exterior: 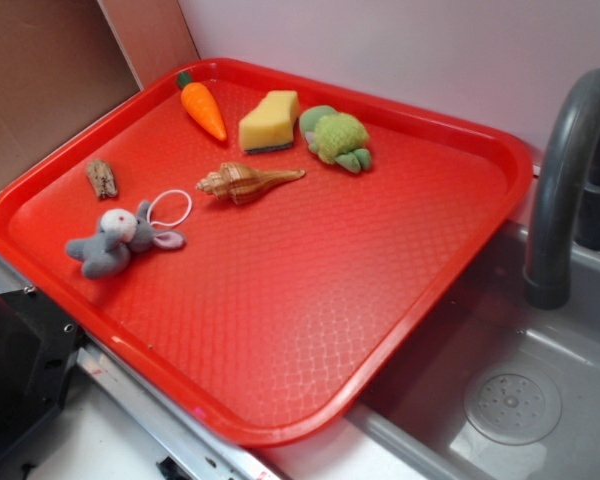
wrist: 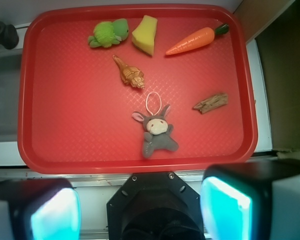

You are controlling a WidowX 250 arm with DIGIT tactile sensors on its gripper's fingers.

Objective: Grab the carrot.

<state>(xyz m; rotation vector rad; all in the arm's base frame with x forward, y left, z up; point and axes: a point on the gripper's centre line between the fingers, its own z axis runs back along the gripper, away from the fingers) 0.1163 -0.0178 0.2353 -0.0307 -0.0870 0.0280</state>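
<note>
A red tray point(exterior: 460, 290) rests across a grey sink point(exterior: 540, 400) beside a dark faucet point(exterior: 565, 180), with a pale wall behind.

In the wrist view the gripper point(wrist: 140, 210) hangs high over the tray's near edge, its two pads blurred at the bottom of the frame, spread wide apart with nothing between them. It does not show in the exterior view.

Nearest in front of it lies a grey bunny point(wrist: 157, 132) with a white loop. A bark chip point(wrist: 210, 103) sits to its right in the wrist view, and a striped shell point(wrist: 130, 73) lies farther out, toward the left. Along the far rim stand a green turtle point(wrist: 107, 33), a yellow sponge point(wrist: 145, 34) and the carrot point(wrist: 192, 40).

The carrot lies flat in the far right corner as the wrist camera sees it, stem cap toward the rim, tip pointing at the sponge but apart from it.

The reach has not begun. Done well, the arm would pass over the bunny and chip, centre above the carrot's thick middle, and turn the wrist so the pads close across the body, not along it. Descending clear of the rim and sponge looks wise; the smooth tapered body could squirt out if pinched near the tip.
</note>
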